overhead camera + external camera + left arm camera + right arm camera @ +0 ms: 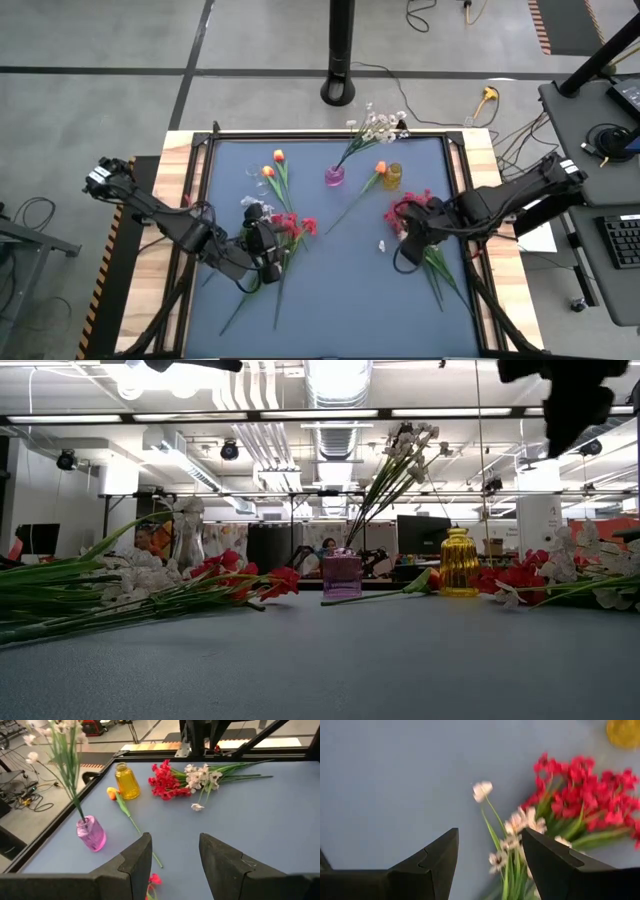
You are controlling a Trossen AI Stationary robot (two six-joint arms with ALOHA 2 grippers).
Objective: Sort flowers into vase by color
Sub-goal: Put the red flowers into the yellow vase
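Observation:
A pink vase [334, 176] at the far middle holds a white spray [378, 125] by its stem. Beside it stands a yellow vase [392, 176], and an orange tulip [112, 793] lies on the table at its foot. Red sprays [291, 226] and orange tulips [277, 157] lie in a pile on the left, where my left gripper [175, 840] hovers open with nothing between its fingers. On the right lie red blossoms [580, 795] and white blossoms [517, 827]. My right gripper [490, 837] stands open above the white ones, pointing steeply down.
The green stems of the right pile [440, 285] run toward the near right corner, and those of the left pile [240, 305] toward the near edge. A white blossom [381, 245] on a stem of the right pile lies between the piles. A black frame [180, 150] rims the blue table.

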